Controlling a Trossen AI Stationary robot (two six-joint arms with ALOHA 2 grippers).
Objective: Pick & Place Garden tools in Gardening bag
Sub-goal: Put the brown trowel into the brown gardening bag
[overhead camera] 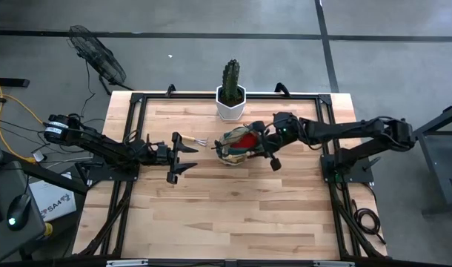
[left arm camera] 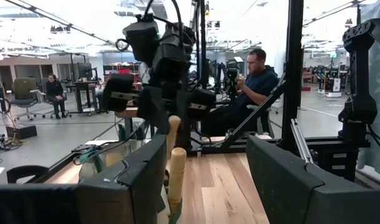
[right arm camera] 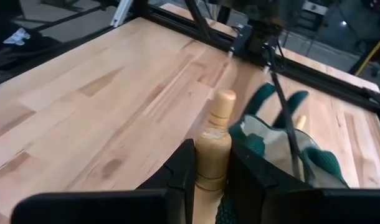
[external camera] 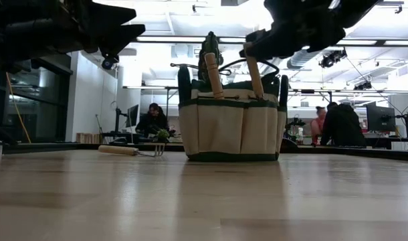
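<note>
Two wooden handles [external camera: 214,75] stick up out of the gardening bag [external camera: 232,120], each pale and rounded at the tip, leaning slightly the same way. The bag is a small soft tote – tan canvas front stitched into side pockets, dark green trim along the base and rim, green loop handles rising above it. From above it sits near the middle of the table [overhead camera: 233,215], just in front of the cactus [overhead camera: 231,76] in its white hexagonal pot [overhead camera: 230,104], and something red [overhead camera: 246,139] shows inside its open mouth.

The right gripper [right arm camera: 210,167] is over the bag, its two dark fingers [right arm camera: 181,169] clenched on one of those wooden handles; the right wrist view shows the light, ringed wood pinched between them, with green fabric of the bag right beside it.

One tool lies out on the table: the mini rake [overhead camera: 190,140], wooden handle and thin metal tines, flat on the boards to the left of the bag and clear of it. In the low view it rests behind and beside the bag's left edge.

The left gripper [overhead camera: 180,156] hangs above the table just beside the rake – its fingers spread wide, grasping nothing.

People sit at desks in the room beyond the table.
</note>
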